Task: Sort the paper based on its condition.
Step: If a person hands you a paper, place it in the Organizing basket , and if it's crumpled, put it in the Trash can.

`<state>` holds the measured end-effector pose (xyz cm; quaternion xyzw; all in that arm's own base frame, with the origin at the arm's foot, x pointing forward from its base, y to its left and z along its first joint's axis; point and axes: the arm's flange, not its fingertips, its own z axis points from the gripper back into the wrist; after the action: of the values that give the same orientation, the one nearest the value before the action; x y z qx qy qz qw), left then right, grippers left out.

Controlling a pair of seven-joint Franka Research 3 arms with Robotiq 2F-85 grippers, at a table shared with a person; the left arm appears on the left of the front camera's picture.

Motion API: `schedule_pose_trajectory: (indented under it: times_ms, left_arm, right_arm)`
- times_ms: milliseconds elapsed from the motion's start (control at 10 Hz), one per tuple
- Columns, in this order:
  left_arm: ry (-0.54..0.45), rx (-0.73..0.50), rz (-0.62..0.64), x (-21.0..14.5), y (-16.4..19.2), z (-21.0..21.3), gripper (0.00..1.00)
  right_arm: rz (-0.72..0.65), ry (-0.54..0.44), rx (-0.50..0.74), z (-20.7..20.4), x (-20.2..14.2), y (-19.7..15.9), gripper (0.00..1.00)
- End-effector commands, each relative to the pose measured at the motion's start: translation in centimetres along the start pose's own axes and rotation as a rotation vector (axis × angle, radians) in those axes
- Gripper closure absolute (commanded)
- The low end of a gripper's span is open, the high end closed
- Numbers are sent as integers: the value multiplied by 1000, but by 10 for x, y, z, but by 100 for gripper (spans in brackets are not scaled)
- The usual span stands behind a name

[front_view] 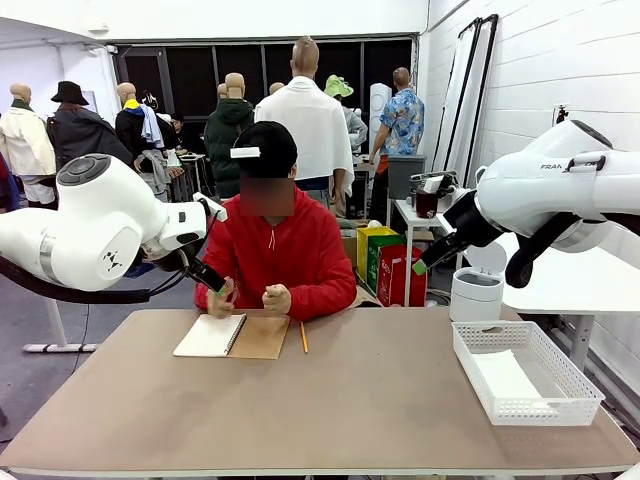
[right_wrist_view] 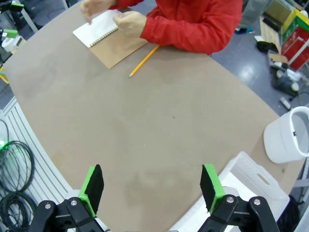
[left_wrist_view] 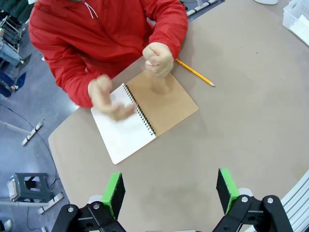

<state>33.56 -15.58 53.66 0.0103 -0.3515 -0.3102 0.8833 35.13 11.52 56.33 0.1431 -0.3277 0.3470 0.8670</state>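
Holding both arms up off the table (front_view: 350,400), we are carrying nothing. The left gripper (left_wrist_view: 170,186) is spread wide, its green pads (left_wrist_view: 114,191) well apart with bare tabletop between them. The right gripper (right_wrist_view: 151,186) is gaping just as wide and is equally empty.

Below the left gripper, a spiral notebook (left_wrist_view: 145,113) is lying open at the far edge, white page on one side and brown cover on the other. The person's open hand (left_wrist_view: 108,96) is blurring over the page, and the person's fist (left_wrist_view: 157,58) is hanging above the cover. A pencil (left_wrist_view: 195,72) is lying just beside the notebook. At our right, a white basket (front_view: 575,385) is sitting near the table's corner, and a round white bin (front_view: 477,292) is standing on the table behind it. The only loose paper (front_view: 505,378) we are making out is what looks like a flat sheet in that basket, though we cannot be sure of it.

We are judging that the sorting is barely begun and that the next sheet is coming from the person. To do this well, we are planning to stay clear while those hands are moving. We are also planning to take the sheet by a free edge with a light pinch, since it is thin and will crease. The right arm is probably the better one for carrying, being nearer both basket and bin.
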Motion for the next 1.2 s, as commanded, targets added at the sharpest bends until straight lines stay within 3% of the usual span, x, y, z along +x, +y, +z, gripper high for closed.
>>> schedule_pose_trajectory:
  times_ms: [0, 1100]
  left_arm:
    - [3, 1, -4, 0, 0, 0, 0]
    - [3, 1, -4, 0, 0, 0, 0]
  right_arm:
    - [-1, 3, 0, 1, 0, -1, 0]
    - [0, 0, 0, 0, 0, 0, 0]
